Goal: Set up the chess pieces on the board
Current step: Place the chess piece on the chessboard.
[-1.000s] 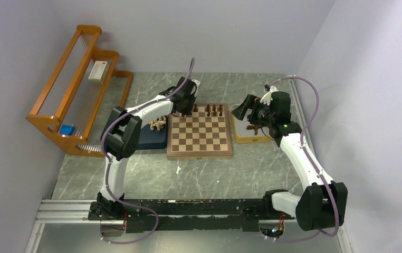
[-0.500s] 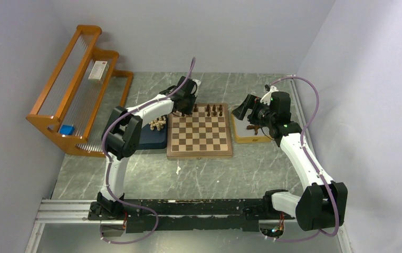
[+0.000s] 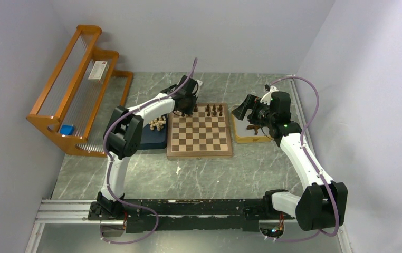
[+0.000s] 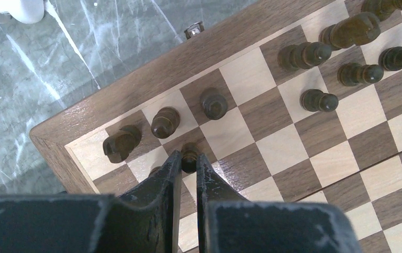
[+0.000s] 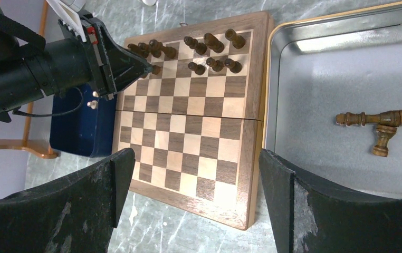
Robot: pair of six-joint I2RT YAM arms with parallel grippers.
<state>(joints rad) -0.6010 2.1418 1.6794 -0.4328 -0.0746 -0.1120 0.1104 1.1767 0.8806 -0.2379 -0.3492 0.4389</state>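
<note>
Pale walls [image 3: 188,31], grey marbled tabletop [image 3: 214,168], wooden rack [image 3: 77,89]

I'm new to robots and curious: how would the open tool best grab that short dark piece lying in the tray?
From straight above, pinching the short dark piece across its narrow stem: it lies flat on the tray, one end against the longer piece, sides free.

Left claw [image 4: 189,162] pinching dark pawn [image 4: 190,153], right claw [image 5: 194,158] spread
</note>
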